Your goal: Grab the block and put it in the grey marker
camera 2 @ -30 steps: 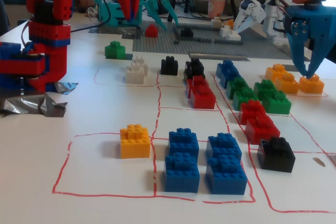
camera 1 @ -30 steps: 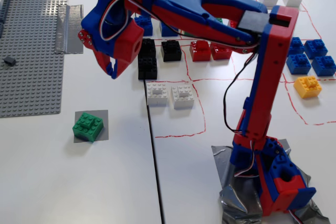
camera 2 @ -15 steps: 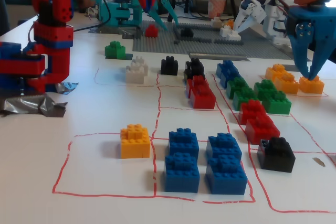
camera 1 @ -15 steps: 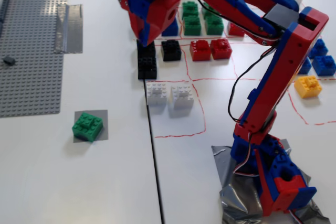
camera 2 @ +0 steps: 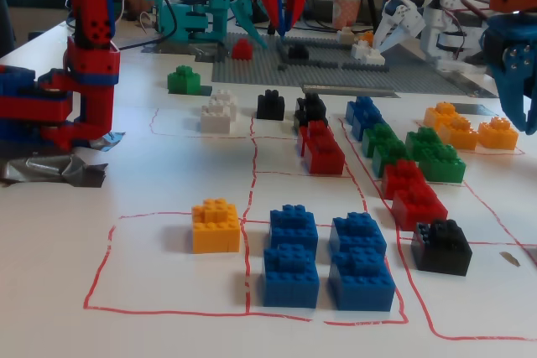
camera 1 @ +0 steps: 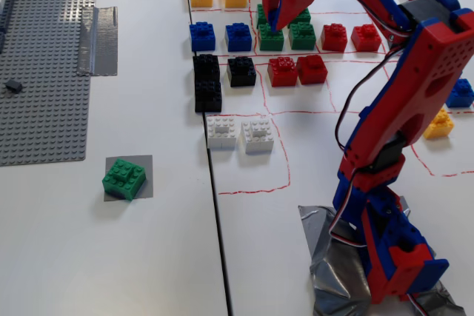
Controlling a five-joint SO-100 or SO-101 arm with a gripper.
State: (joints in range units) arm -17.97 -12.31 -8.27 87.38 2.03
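A green block [camera 1: 124,179] sits on the grey marker [camera 1: 145,163] on the white table [camera 1: 59,257]. The red-and-blue tool [camera 1: 277,21] hangs over other green bricks [camera 1: 286,35], its tips nearly together, holding nothing.

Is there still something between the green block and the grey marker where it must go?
Nothing visible. In a fixed view, the green block already sits on the grey marker, and the gripper hangs far away over the sorted green bricks.

White table [camera 1: 163,257] with red-lined cells, coloured bricks [camera 1: 238,36], grey baseplate [camera 1: 41,64], tape patches.
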